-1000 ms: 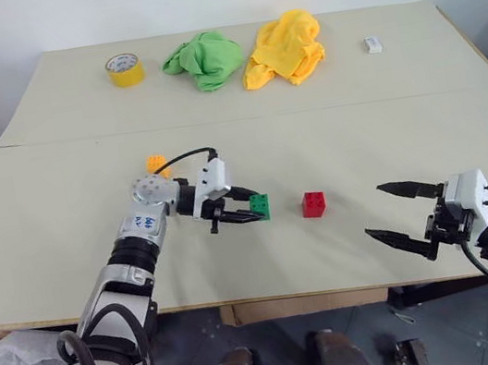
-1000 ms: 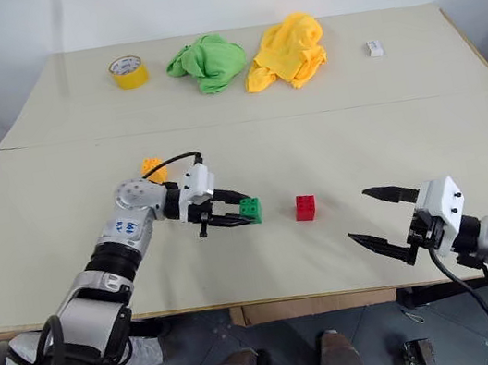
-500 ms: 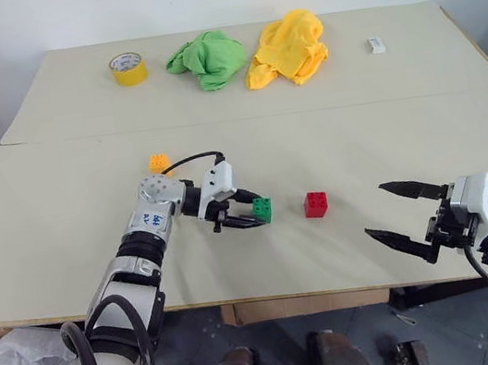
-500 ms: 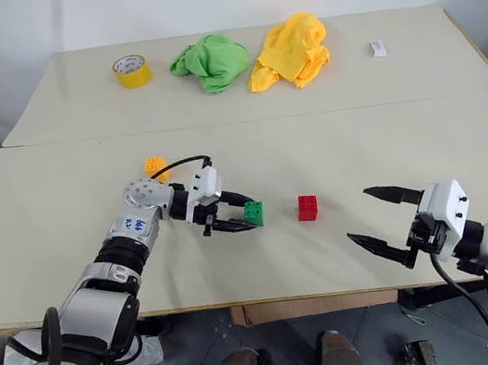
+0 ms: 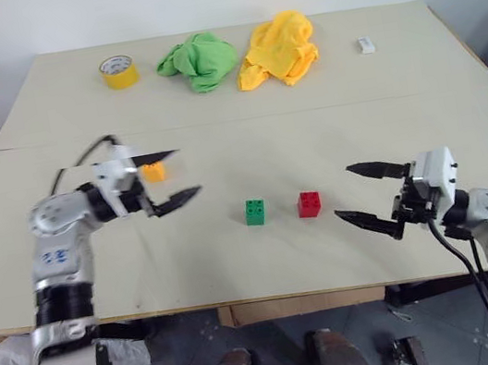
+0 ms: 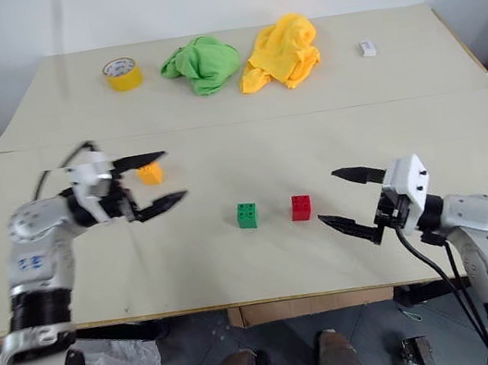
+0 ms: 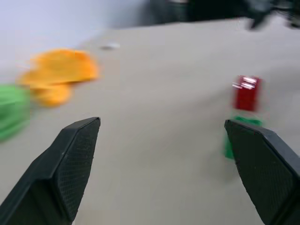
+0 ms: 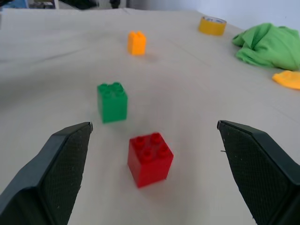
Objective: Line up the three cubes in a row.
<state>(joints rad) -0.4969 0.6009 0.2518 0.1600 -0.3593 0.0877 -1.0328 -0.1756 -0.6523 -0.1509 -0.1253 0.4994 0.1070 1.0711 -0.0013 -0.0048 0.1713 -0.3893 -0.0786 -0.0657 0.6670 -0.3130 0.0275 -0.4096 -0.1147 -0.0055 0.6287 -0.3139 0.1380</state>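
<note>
Here the head views take in the whole surface [image 5: 331,140]: the left gripper [image 5: 172,175] hangs above it with its fingers spread wide and nothing between them, and the orange-yellow cube [image 5: 154,170] sits just behind that gripper, partly hidden by its upper finger. The green cube [image 5: 255,211] and the red cube [image 5: 309,203] stand side by side with a small gap, between the two grippers, the red one nearer the right gripper [image 5: 362,192], whose fingers are also spread wide and empty. Far beyond both grippers lie a yellow tape roll [image 5: 119,71], a green cloth [image 5: 198,62], a yellow cloth [image 5: 276,48] and a small white object [image 5: 365,46].

The right wrist view gives the cubes up close: each is a studded toy brick, studs up, the red one nearest ahead of the gripper, the green one past it, the orange-yellow one well beyond. The left wrist view is blurred; red and green cubes show as smears near one finger, and the cloths as soft patches
</note>
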